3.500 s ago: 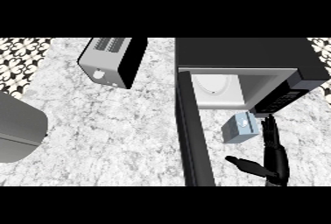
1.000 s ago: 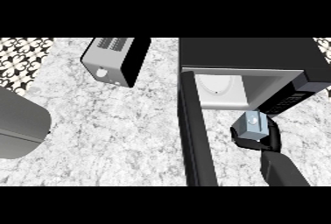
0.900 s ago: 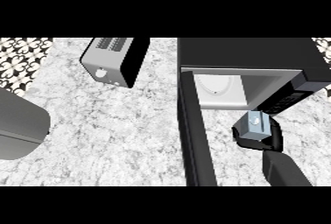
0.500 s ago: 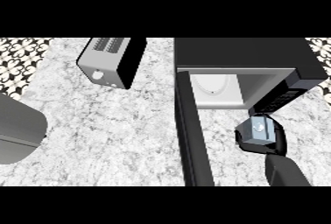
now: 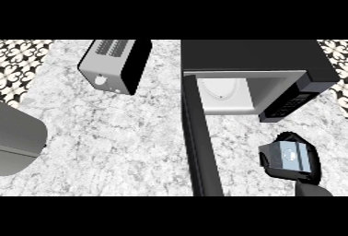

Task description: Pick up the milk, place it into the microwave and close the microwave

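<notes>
The milk [image 5: 288, 155] is a small grey-blue carton, held off the counter at the lower right. My right hand [image 5: 299, 174] is curled round it, black fingers wrapping its sides. It sits in front of the black microwave [image 5: 252, 55], below the control panel [image 5: 293, 101]. The microwave's cavity [image 5: 228, 94] stands open, pale inside, with its door [image 5: 200, 143] swung out toward me, edge-on, to the left of the hand. My left hand does not show.
A silver and black toaster [image 5: 114, 65] stands on the marble counter [image 5: 115, 138] at the upper left. A grey rounded object [image 5: 17, 140] fills the left edge. Patterned tiles [image 5: 20, 64] show at the far left.
My right hand closed on the milk carton, lifted it and has drawn it slightly down and right, away from the microwave's front. The door stays open.
</notes>
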{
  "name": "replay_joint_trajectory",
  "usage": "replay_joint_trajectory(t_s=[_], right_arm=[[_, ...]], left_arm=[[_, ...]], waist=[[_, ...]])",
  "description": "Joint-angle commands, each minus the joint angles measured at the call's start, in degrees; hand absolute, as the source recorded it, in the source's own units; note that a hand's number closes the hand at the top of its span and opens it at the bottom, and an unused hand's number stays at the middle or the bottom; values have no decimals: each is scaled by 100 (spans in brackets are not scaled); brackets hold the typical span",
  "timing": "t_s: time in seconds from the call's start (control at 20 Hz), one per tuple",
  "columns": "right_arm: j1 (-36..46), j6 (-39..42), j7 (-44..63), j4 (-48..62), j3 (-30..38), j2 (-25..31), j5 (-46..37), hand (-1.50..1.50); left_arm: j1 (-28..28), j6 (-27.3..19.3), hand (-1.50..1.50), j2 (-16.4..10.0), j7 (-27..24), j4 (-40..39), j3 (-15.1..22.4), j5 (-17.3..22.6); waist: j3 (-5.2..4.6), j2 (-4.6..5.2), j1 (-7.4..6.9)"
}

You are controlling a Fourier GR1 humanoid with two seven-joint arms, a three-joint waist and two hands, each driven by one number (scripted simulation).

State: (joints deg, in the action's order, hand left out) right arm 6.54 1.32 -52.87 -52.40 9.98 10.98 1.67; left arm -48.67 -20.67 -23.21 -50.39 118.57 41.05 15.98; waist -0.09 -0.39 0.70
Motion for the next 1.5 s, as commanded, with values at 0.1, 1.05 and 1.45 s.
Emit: replay_joint_trajectory(t_s=[0.1,1.05,1.45], right_arm=[[-1219,703,731,-1979,-395,104,290,150],[-42,-355,2389,-2569,-941,-919,18,150],[1000,-1329,2731,-1343,-796,-1003,-695,150]], left_arm=[[42,-271,-150,91,200,320,198,-66],[150,93,-150,-381,-105,45,-452,720],[-320,66,-150,-512,-550,50,-307,589]], waist=[[1,6,35],[11,45,-138],[12,47,-181]])
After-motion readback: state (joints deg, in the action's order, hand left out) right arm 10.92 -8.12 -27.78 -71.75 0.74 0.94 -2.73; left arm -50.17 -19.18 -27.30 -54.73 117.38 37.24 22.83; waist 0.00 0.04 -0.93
